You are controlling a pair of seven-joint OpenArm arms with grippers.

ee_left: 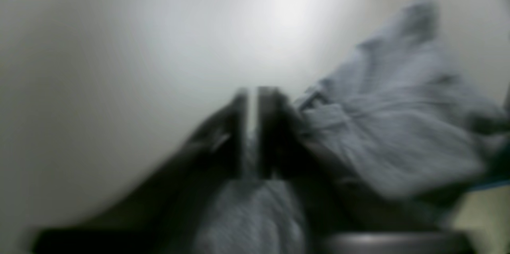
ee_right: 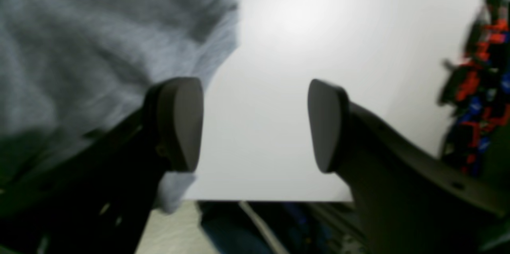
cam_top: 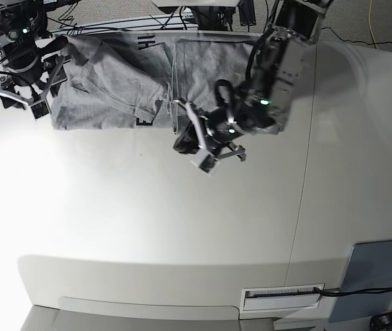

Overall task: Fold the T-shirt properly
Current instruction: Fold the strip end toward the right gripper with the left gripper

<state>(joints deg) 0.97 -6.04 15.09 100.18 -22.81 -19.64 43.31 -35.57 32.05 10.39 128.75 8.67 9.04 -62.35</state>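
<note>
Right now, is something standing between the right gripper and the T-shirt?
Nothing visible does. The open right gripper is at the edge of the T-shirt; grey cloth lies beside one finger, and only bare table shows between the fingers.

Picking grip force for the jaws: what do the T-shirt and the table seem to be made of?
T-shirt: soft heather-grey knit, probably cotton jersey; it creases and bunches, with a flecked matte surface.
Table: hard, smooth white top, likely laminate or painted board; it shows a broad light glare.
</note>
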